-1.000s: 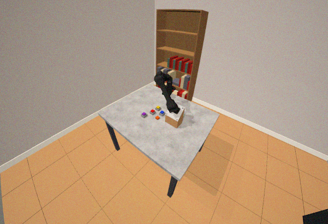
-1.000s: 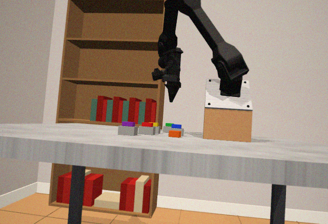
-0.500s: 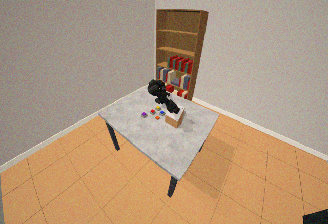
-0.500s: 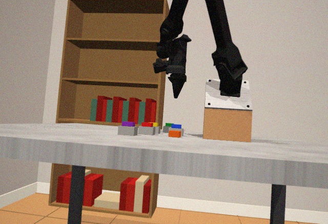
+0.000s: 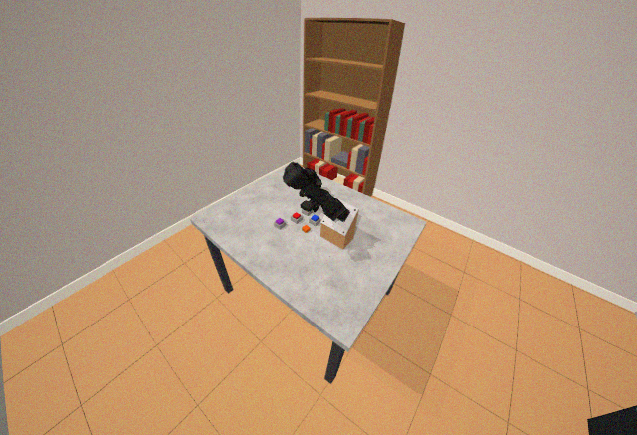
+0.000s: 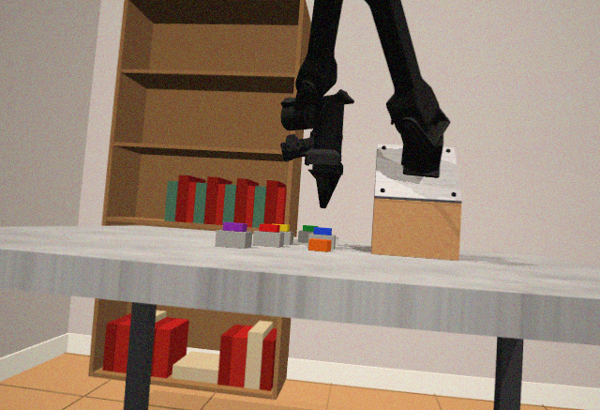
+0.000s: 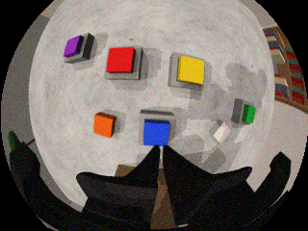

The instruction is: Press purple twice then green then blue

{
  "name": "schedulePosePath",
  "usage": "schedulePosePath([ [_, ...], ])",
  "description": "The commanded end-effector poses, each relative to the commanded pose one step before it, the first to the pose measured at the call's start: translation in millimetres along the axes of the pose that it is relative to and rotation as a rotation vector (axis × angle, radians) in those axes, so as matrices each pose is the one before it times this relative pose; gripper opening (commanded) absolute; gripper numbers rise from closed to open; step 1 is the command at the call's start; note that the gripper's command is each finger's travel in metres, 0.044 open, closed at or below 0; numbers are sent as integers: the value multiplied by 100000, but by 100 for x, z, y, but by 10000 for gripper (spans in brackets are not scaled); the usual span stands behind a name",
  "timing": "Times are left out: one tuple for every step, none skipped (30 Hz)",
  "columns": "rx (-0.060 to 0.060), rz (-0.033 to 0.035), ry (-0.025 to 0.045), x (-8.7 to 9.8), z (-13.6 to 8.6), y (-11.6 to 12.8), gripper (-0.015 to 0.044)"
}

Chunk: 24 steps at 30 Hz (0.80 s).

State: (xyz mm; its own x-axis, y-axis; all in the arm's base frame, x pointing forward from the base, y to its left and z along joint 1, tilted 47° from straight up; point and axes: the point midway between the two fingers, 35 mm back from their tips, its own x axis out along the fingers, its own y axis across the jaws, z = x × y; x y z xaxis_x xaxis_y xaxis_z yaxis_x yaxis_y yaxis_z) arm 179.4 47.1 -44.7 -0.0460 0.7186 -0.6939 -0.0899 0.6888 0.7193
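My gripper (image 6: pixel 323 205) (image 7: pixel 160 148) is shut and empty. Its tip points down and hangs above the blue button, with a gap between them in the exterior view. The blue button (image 5: pixel 315 218) (image 6: pixel 322 231) (image 7: pixel 156 133) has a grey base. The purple button (image 5: pixel 279 221) (image 6: pixel 234 226) (image 7: pixel 73 46) stands at the far left of the group. The green button (image 6: pixel 309 228) (image 7: pixel 248 114) stands behind the blue one in the exterior view and at the right in the wrist view; the arm hides it in the top view. All three caps stand raised.
A red button (image 5: pixel 296 215) (image 6: pixel 268 227) (image 7: pixel 120 60) and a yellow button (image 6: pixel 282 227) (image 7: pixel 191 69) stand between purple and green. An orange block (image 5: pixel 306 228) (image 6: pixel 320 245) (image 7: pixel 104 124) lies beside the blue button. A white block (image 7: pixel 221 131) lies between blue and green. The arm's base box (image 5: pixel 336 235) (image 6: pixel 415 228) stands at the right.
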Motion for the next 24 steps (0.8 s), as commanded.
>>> schedulePosePath([
  [896,920,16,1191,-338,185,20],
  [0,0,0,0,0,0,20],
  [1,-5,-1,27,2,-2,20],
  [4,-14,-2,82,6,-5,20],
  [6,-21,-3,136,8,-8,20],
  [7,-23,-3,166,9,-8,20],
  [6,-19,-3,165,8,-7,20],
  [6,-15,-3,165,6,-6,20],
  [5,-11,-2,164,5,-4,20],
  [5,-7,-2,163,4,-3,20],
  [4,-3,-1,163,2,-2,20],
  [3,0,-1,162,1,0,20],
  [3,4,0,161,0,1,20],
  [2,8,1,161,-2,2,20],
  [2,12,1,160,-3,4,20],
  [1,16,2,159,-4,5,20],
  [1,19,3,158,-6,6,20],
  [0,23,4,158,-7,7,20],
  [0,27,5,157,-8,8,20],
  [-1,31,6,156,-10,10,20],
  [-1,34,7,155,-11,11,20],
  [-2,38,8,154,-12,12,20],
  [-2,42,9,154,-14,13,20],
  [-2,37,8,125,-12,12,20],
])
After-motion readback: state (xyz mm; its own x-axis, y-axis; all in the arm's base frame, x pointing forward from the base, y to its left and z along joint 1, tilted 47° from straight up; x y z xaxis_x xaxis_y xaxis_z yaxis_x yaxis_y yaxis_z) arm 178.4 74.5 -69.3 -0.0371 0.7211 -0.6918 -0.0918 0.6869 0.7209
